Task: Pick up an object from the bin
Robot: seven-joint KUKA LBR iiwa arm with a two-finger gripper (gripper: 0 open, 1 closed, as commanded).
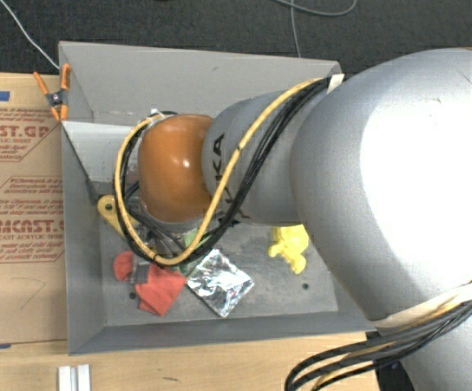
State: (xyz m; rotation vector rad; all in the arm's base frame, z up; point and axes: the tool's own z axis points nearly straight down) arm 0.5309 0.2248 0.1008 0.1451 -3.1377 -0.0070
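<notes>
Finding 1: The arm (366, 177) reaches in from the right and covers much of the grey metal bin (85, 300). Its orange cover (173, 176) stands over the bin's left half, with yellow and black cables (125, 210) looped round it.

Finding 2: The gripper (148, 235) shows as dark metalwork below the orange cover, low over the bin floor at left centre. Whether it is open or closed cannot be told, as the cover and cables hide its tip. Nothing can be seen held in it.

Finding 3: Nearest to the gripper are:
- a yellow rounded piece (107, 208) just to its left, by the bin's left wall
- a small red piece (123, 265) just below it
- a red crumpled lump (161, 290) beside that
- a sliver of something green (189, 236) part-hidden behind the cables

Finding 4: A crumpled silver foil packet (219, 281) lies touching the red lump's right side. A yellow toy figure (290, 245) lies well apart to the right, close against the arm.
</notes>
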